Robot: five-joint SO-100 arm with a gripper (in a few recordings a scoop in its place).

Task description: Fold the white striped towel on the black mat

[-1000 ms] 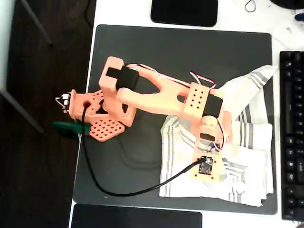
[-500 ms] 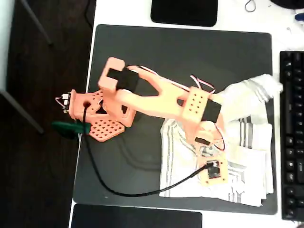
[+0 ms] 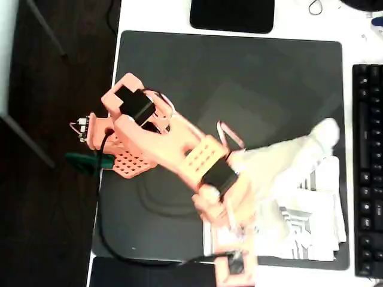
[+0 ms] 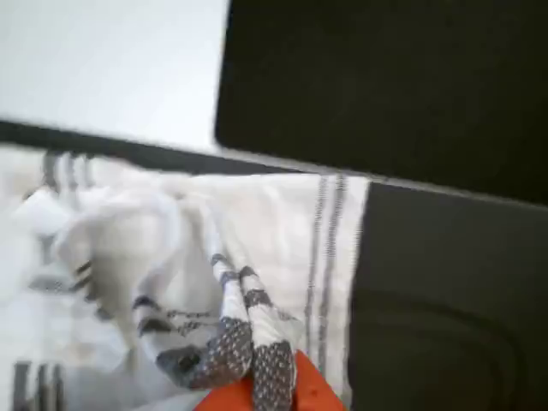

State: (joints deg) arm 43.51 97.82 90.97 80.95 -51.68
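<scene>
The white striped towel lies bunched on the lower right of the black mat. One part of the towel is pulled up into a taut ridge that runs from the right edge toward the orange arm. My gripper hangs over the towel's left part near the mat's front edge, largely hidden under the wrist. In the wrist view the gripper is shut on a gathered fold of the towel, whose grey stripes bunch at the orange fingertip. The mat lies to the right.
A black keyboard borders the mat's right edge. Glossy black rectangles lie beyond the mat's top and bottom. The arm's base and a green clamp sit at the table's left edge.
The arm has swung down and to the left, toward the mat's front edge. It carries the pinched towel fold along, drawing the towel's upper right part into a stretched ridge.
</scene>
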